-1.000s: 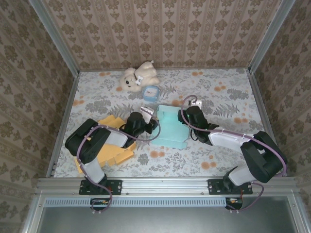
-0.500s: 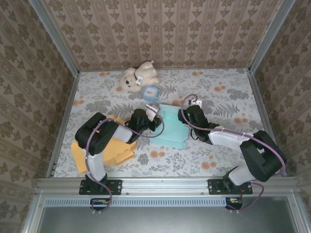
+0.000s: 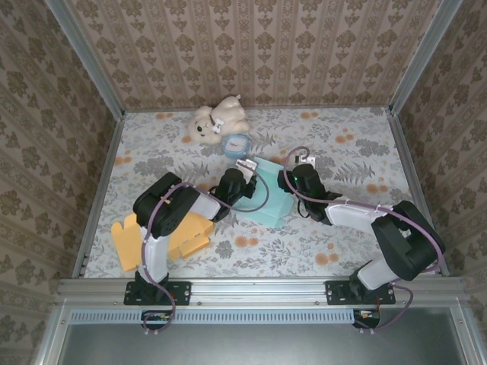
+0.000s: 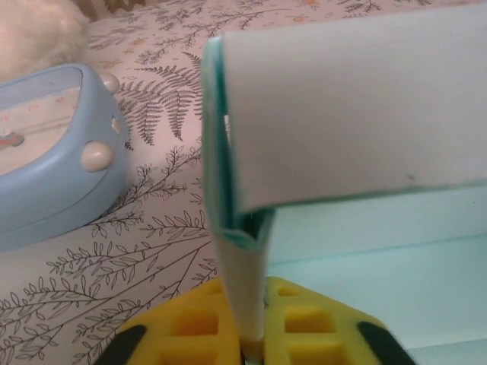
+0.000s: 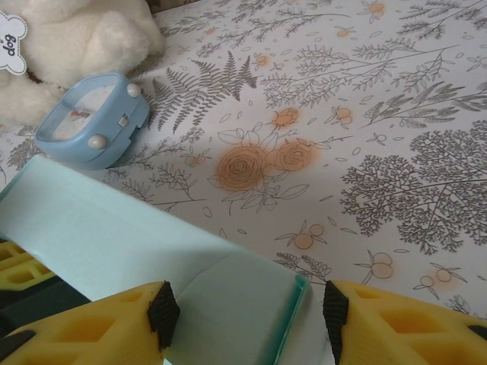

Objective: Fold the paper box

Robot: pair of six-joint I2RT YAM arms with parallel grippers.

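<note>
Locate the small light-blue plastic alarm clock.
In the top view, the light-blue alarm clock stands far-centre on the table, just in front of the cream plush teddy bear, beyond the teal paper box.

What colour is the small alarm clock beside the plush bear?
The alarm clock is light blue; the right wrist view shows it best.

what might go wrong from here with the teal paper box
The left gripper pinches just a thin flap edge of the teal paper box; pulling may tear or crease it. The right gripper straddles a corner, so the box might slide toward the small blue alarm clock.
</note>
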